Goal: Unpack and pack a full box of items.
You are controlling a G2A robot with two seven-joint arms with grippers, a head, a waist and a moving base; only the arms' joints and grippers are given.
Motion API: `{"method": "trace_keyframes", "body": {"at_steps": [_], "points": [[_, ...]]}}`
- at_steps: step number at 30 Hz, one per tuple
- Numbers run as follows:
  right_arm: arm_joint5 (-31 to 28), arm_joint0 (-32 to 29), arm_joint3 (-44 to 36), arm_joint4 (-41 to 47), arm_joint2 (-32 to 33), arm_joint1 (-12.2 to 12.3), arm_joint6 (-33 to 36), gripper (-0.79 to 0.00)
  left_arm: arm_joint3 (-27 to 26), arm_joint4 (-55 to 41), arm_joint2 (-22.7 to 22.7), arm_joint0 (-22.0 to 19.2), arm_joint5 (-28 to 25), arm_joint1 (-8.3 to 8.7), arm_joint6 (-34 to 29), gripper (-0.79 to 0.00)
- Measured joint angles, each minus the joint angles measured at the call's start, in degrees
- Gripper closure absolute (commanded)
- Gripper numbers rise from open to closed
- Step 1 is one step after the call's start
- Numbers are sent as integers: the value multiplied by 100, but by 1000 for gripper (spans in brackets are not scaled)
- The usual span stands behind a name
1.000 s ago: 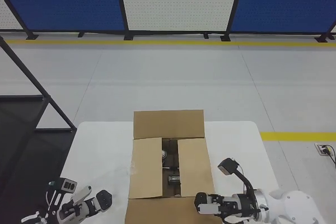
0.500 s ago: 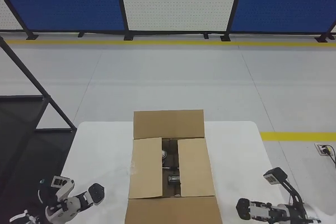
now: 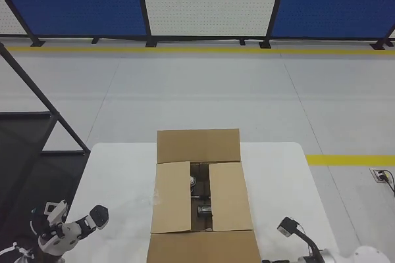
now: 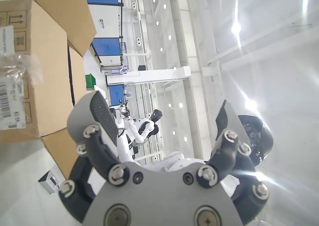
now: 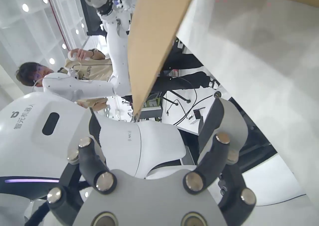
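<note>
A grey floor runs back to blue and white partition panels point(image 3: 79, 16), and in front of you a white worktop point(image 3: 118, 177) carries the cardboard box point(image 3: 171, 197) at its middle. The box's far and near flaps are folded outward. Its two side flaps lie nearly level over the top, and the narrow gap between them shows you a few small dark and metallic items point(image 3: 203, 210), too small to name. Your left gripper point(image 4: 162, 102) is at the worktop's near left edge, left of the box, jaws wide and holding nothing. Your right gripper point(image 5: 154, 112) sits by the near right side, facing the underside of a box flap, jaws wide and empty.
</note>
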Motion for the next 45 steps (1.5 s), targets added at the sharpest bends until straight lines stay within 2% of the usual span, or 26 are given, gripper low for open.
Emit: {"method": "trace_keyframes", "body": {"at_steps": [5, 10, 18, 27, 35, 40, 45], "points": [[-31, 204, -158, 567, -183, 52, -20, -785, 77, -112, -94, 24, -64, 5, 62, -785], [79, 573, -282, 895, -401, 13, -580, -785, 147, -223, -249, 89, -138, 8, 183, -785], [610, 1353, -412, 207, -1106, -61, -1666, -785, 253, -468, -500, 238, -228, 10, 173, -785], [813, 2148, 261, 125, -1883, -213, -2492, -785, 347, -661, -672, 341, -257, 4, 246, -785], [240, 2145, 444, 367, -1928, -282, -3226, -785, 279, -589, -665, 286, -139, 12, 420, -785], [292, 2146, 484, 148, -1889, -277, -3483, -785, 258, -513, -633, 234, -62, 15, 623, -785], [293, 2180, 669, 214, -1851, -274, -3431, -785, 258, -516, -634, 236, -64, 14, 614, -785]]}}
